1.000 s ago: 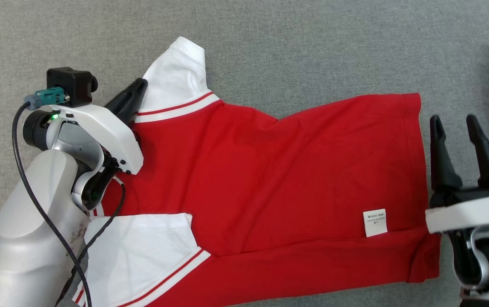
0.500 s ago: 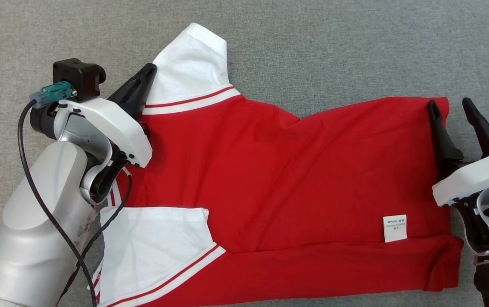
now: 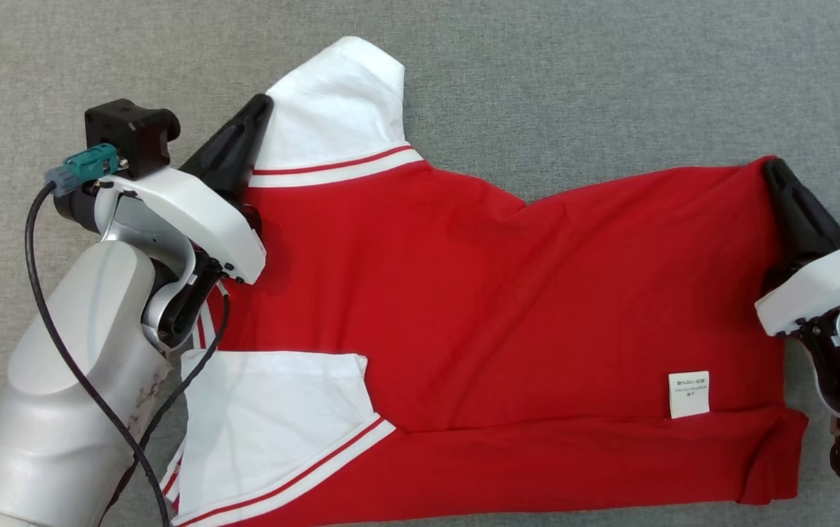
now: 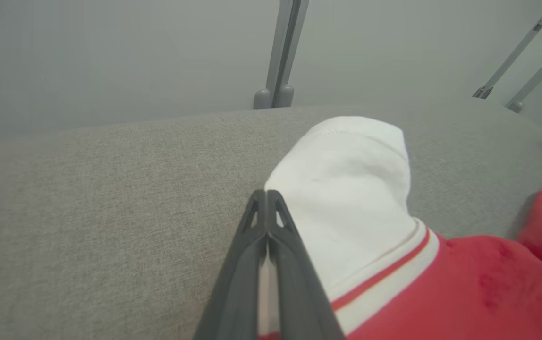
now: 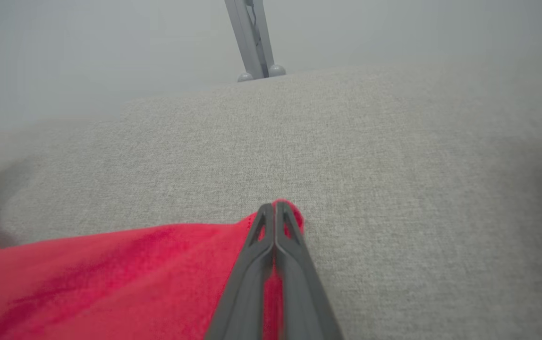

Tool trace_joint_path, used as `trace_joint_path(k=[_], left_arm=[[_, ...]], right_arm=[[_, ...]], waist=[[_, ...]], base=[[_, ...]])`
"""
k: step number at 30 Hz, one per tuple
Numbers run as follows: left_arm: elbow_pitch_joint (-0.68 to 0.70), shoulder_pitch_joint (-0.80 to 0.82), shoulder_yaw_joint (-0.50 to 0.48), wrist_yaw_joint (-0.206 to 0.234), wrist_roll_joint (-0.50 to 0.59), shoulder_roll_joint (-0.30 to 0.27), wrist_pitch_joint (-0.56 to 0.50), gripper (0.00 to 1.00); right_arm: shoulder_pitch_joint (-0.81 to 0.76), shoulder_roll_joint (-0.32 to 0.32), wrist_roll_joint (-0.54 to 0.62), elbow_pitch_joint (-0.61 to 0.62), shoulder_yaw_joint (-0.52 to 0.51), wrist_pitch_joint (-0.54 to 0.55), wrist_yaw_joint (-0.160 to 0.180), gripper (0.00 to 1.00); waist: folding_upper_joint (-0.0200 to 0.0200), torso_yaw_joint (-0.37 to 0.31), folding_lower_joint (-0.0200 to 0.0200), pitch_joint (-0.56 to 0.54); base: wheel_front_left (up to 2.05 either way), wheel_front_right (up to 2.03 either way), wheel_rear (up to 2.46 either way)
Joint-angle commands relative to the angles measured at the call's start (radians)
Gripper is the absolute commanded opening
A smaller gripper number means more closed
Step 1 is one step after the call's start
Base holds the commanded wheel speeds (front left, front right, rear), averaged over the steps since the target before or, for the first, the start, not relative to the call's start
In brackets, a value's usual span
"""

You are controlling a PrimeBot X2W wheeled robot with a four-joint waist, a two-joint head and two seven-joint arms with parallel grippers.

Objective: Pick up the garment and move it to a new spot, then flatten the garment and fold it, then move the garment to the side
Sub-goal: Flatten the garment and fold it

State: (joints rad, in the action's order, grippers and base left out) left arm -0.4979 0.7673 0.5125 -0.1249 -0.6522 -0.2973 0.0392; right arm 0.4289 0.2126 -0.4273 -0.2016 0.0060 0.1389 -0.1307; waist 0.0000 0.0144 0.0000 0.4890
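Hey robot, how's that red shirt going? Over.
Status: left claw shut on white sleeve; right claw shut on hem corner. Red shirt flat on grey cloth, near edge folded over. Nothing in the way.

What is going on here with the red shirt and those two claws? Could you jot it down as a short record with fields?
Garment: red shirt with white sleeves, spread on the grey fabric surface
Left gripper: shut on the shirt at the edge of the far white sleeve
Right gripper: shut on the shirt's far hem corner
Label: small white tag near the hem
Stage: both far corners pinched, fold not yet made
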Motion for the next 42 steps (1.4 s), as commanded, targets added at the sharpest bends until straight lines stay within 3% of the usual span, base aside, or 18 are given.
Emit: trace_joint_path(k=[1,3,4,6,10,21,33,42], left_arm=[[0.005,0.02,-0.007,0.004,0.003,-0.001,0.013,0.0],[0.015,0.025,-0.012,0.013,0.014,-0.006,0.039,0.0],[0.131,0.01,-0.024,0.058,0.058,-0.036,0.119,0.0],[0.232,-0.044,-0.016,0.088,0.09,-0.07,0.13,0.0],[0.333,-0.105,-0.002,0.115,0.113,-0.092,0.135,0.0],[0.65,-0.443,0.023,0.24,0.132,-0.202,0.099,0.0],[0.713,-0.673,0.024,0.339,0.076,-0.214,0.08,0.0],[0.678,-0.753,0.016,0.381,0.048,-0.211,0.084,0.0]], right_arm=[[0.013,0.008,-0.007,0.012,-0.002,-0.011,0.0,0.0],[0.021,0.016,-0.015,0.028,-0.003,-0.02,0.0,0.0],[0.004,0.026,-0.018,0.123,-0.017,-0.049,0.0,0.0],[-0.04,0.015,-0.013,0.18,-0.019,-0.051,0.0,0.0],[-0.095,0.004,-0.022,0.229,-0.015,-0.042,0.0,0.0],[-0.336,0.003,-0.09,0.33,-0.003,0.002,0.0,0.0],[-0.428,-0.025,-0.108,0.276,-0.051,-0.019,0.0,0.0],[-0.473,-0.058,-0.09,0.234,-0.074,-0.029,0.0,0.0]], waist=[[0.0,0.003,0.0,-0.001],[0.0,0.006,0.0,-0.003],[0.0,0.013,0.0,-0.025],[0.0,0.014,0.0,-0.037],[0.0,0.016,0.0,-0.046],[0.0,0.017,0.0,-0.078],[0.0,0.02,0.0,-0.094],[0.0,0.023,0.0,-0.096]], base=[[0.0,0.0,0.0],[0.0,0.0,0.0],[0.0,0.0,0.0],[0.0,0.0,0.0],[0.0,0.0,0.0],[0.0,0.0,0.0],[0.0,0.0,0.0],[0.0,0.0,0.0]])
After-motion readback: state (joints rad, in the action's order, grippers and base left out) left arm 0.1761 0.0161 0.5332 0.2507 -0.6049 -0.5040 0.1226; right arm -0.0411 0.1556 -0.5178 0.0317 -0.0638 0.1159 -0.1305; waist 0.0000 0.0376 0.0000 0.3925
